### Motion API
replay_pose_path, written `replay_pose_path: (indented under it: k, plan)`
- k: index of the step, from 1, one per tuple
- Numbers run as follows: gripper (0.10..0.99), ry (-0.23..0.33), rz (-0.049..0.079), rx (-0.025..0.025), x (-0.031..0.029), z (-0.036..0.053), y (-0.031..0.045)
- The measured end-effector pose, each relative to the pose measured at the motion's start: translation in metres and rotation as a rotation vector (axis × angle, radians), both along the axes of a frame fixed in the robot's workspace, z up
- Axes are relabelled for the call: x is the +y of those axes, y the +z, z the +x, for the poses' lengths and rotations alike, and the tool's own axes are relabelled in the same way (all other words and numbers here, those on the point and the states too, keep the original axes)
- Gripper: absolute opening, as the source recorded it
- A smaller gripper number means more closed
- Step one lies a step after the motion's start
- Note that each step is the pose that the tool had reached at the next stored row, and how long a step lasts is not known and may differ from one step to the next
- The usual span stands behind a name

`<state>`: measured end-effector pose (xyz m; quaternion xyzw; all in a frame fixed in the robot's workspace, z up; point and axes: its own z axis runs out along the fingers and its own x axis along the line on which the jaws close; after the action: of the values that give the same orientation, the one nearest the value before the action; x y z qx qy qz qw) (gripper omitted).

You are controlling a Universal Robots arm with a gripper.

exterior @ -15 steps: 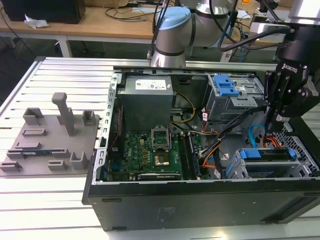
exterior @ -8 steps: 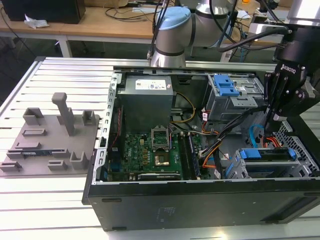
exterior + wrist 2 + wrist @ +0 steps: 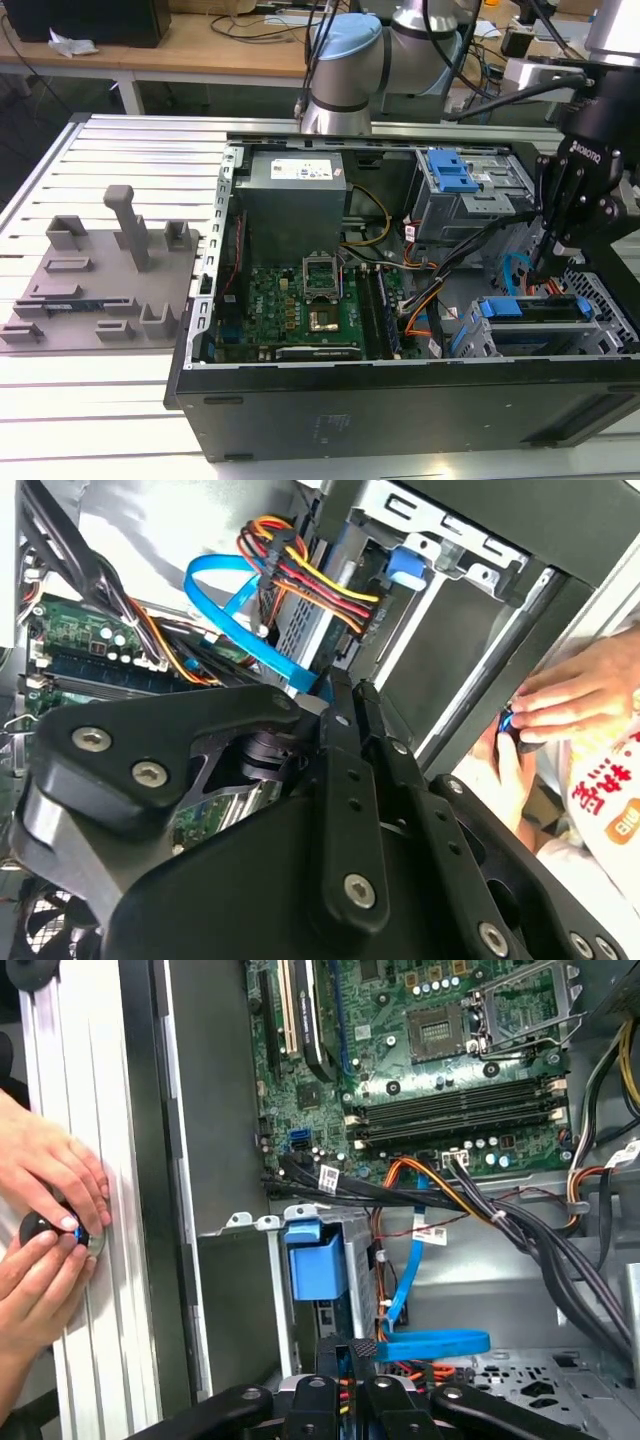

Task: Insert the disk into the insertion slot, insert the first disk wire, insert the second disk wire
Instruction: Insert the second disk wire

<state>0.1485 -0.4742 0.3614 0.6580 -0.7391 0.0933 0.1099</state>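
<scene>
Disk (image 3: 535, 309) is seated in the slot (image 3: 470, 335), blue carrier end facing out toward the board; in the first wrist view the carrier's blue block (image 3: 315, 1263) sits in the cage just ahead of the gripper (image 3: 362, 1352). Blue wire (image 3: 240, 615) loops up from right at the gripper's tips and runs past the back of the disk; in the first wrist view the same flat cable (image 3: 430, 1341) lies across just in front of the tips, then climbs toward the board. Orange-red-black bundle (image 3: 300, 575) is plugged in at the cage, just beyond the blue loop. Gripper (image 3: 340, 695) fingers are together, nearly touching, right at the blue wire's end; can't tell if they actually pinch its plug. In the exterior view the gripper (image 3: 552, 255) hangs inside the case (image 3: 400, 400), directly above the disk. Motherboard (image 3: 450, 1050) is further out, past the cage. Taller cage with blue latch (image 3: 452, 175) sits behind the gripper. Outside the case wall, a person's hands (image 3: 45, 1220) are on a small dark knob on the counter (image 3: 90, 1160). Grey fixture plate (image 3: 100, 275) is well apart, on the exterior view's left.
</scene>
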Motion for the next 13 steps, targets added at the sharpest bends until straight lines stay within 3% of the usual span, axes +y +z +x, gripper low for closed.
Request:
replay_pose_path:
  k: [4, 6, 8, 13]
  plan:
    - [0.161, 0.0, 0.024, -0.009, -0.0087, -0.0001, -0.0005]
    - [0.161, 0.0, 0.058, -0.0177, -0.0177, -0.0002, -0.0009]
    - [0.161, 0.0, 0.106, -0.022, -0.0259, -0.0004, -0.0013]
    - [0.161, -0.001, 0.17, -0.0283, -0.0354, -0.0006, -0.0016]
